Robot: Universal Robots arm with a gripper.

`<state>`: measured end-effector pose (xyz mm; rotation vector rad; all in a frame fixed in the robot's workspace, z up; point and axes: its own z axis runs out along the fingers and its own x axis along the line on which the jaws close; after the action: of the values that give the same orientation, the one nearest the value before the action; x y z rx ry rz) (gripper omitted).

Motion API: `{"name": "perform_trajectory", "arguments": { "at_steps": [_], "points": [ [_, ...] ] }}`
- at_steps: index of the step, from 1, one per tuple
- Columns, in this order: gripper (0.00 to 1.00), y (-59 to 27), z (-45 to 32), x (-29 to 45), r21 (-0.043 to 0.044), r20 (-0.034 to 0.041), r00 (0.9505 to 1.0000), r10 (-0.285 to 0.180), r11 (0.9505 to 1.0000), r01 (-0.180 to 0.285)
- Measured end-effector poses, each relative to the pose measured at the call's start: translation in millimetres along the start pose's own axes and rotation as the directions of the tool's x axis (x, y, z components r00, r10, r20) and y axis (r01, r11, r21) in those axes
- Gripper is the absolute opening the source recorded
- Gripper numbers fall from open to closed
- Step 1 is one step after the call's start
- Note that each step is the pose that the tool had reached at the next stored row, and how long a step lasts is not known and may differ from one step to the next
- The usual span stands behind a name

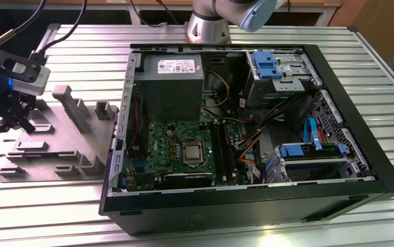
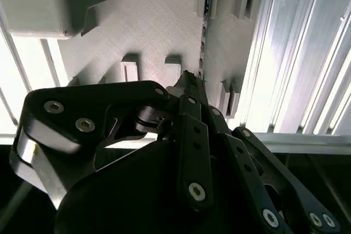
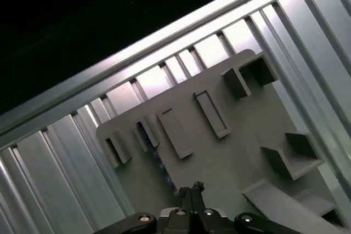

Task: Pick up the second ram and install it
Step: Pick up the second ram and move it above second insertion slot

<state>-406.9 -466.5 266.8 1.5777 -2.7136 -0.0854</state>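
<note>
At fixture [image 1: 59, 149], end effector [image 2: 186, 79] empty near second ram [image 2: 202, 36]

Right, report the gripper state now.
Gripper: shut, its tips at the end of the second ram lying in the grey fixture; it holds nothing.

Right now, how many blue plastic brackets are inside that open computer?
2. One blue bracket sits at the case's far end, near the grey power supply; the other lies nearer the camera, toward the exterior view's right. Cables may hide more.
</note>
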Motion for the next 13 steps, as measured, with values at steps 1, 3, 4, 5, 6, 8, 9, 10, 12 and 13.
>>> {"name": "perform_trajectory", "arguments": {
  "at_steps": [1, 3, 4, 5, 6, 8, 9, 10, 12, 13],
  "points": [
    [0.1, 0.0, 0.6, 0.0, -0.0004, -0.0008, 0.9998, -0.018, 0.9998, 0.018],
    [0.1, -0.1, 1.6, 0.0, -0.0015, -0.0025, 0.9985, -0.054, 0.9985, 0.054],
    [0.1, -0.1, 2.1, 0.1, -0.0021, -0.0034, 0.9973, -0.073, 0.9973, 0.073],
    [0.1, -0.1, 2.7, 0.0, -0.0025, -0.0042, 0.9958, -0.091, 0.9958, 0.091],
    [0.1, -0.2, 3.2, 0.1, -0.0032, -0.005, 0.994, -0.109, 0.994, 0.109],
    [0.1, -0.2, 4.3, 0.1, -0.0043, -0.0066, 0.9894, -0.145, 0.9895, 0.145],
    [0.1, -0.2, 4.7, 0.1, -0.005, -0.0075, 0.9867, -0.163, 0.9867, 0.162],
    [0.1, -0.3, 5.3, 0.2, -0.0055, -0.0082, 0.9836, -0.18, 0.9836, 0.18],
    [0.1, -0.3, 6.4, 0.2, -0.0068, -0.0097, 0.9762, -0.217, 0.9763, 0.216],
    [0.1, -0.4, 6.9, 0.2, -0.0074, -0.0104, 0.9722, -0.234, 0.9722, 0.234]
  ]
}}
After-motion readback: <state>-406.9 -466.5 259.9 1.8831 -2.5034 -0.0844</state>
